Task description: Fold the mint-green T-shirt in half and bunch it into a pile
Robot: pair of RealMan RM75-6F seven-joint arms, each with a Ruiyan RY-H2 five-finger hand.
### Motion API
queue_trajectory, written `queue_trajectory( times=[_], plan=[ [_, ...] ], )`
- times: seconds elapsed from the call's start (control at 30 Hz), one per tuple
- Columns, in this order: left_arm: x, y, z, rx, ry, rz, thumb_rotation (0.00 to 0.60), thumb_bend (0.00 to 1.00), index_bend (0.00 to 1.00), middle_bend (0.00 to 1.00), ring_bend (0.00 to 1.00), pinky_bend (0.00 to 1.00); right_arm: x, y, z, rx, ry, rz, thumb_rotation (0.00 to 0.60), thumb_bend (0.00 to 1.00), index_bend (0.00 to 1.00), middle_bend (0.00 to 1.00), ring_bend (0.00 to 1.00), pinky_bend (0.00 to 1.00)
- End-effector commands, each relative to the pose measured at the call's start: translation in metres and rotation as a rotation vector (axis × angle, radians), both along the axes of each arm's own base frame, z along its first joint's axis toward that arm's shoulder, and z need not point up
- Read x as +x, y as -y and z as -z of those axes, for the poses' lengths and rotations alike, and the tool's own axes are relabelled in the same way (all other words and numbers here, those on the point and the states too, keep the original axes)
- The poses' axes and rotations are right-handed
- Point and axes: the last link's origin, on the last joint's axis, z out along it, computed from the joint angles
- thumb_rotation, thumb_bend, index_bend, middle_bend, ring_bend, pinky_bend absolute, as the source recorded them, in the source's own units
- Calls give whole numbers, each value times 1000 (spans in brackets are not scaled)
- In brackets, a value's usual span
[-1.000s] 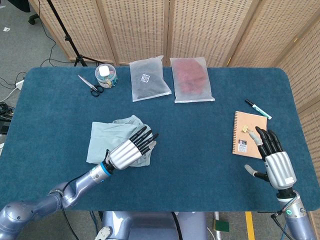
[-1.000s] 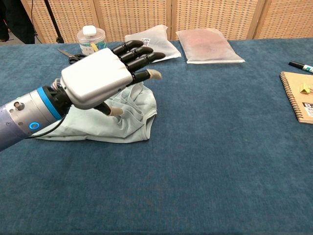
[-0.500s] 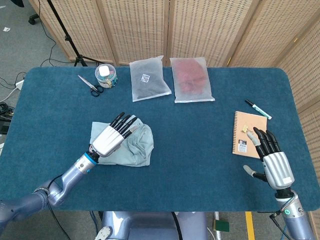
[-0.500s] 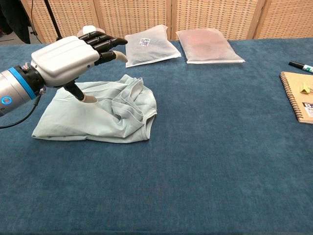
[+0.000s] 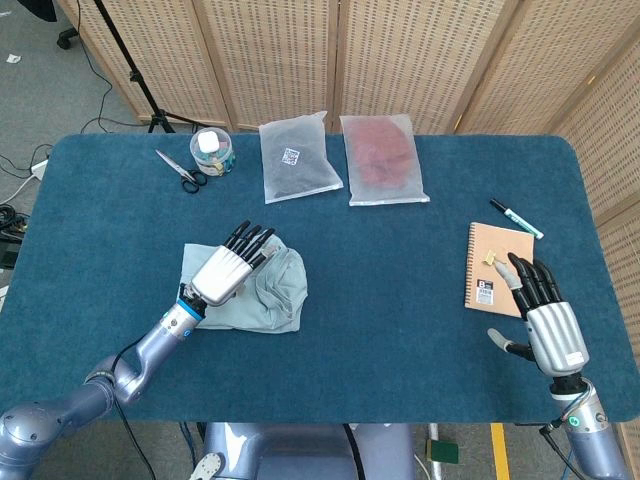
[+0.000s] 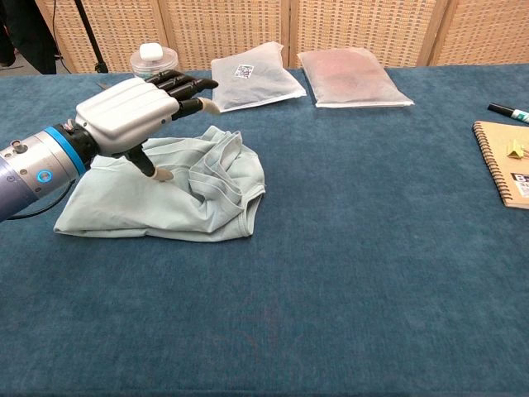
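Blue carpet-like surface (image 5: 330,270) with rounded corners. Behind the surface, folding screens (image 5: 400,55) of pale wood and perforated panels. Left of the surface, grey floor (image 5: 40,90) with a black tripod stand (image 5: 135,80) and loose cables (image 5: 15,215). Even indoor light.

One mint-green T-shirt (image 5: 262,287), crumpled. Two robot hands: left hand (image 5: 228,272), right hand (image 5: 545,320). Two flat plastic bags, one dark bag (image 5: 297,156), one red bag (image 5: 382,158). One pair of scissors (image 5: 180,170). One small jar (image 5: 212,152). One spiral notebook (image 5: 498,268). One marker pen (image 5: 515,218).
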Motion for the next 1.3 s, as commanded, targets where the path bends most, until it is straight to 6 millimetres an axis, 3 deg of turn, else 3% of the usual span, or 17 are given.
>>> queue_trajectory(
  times=[0.03,1.3],
  plan=[
    [2,-1,3,-3,1,-1,600,5,0,0,0,0,0,0,0,0,1,0,600,156,0,0,0,0],
    [47,-7,36,8,5,47,600,16,0,0,0,0,-1,1,-2,2,6,6,600,156,0,0,0,0]
  ],
)
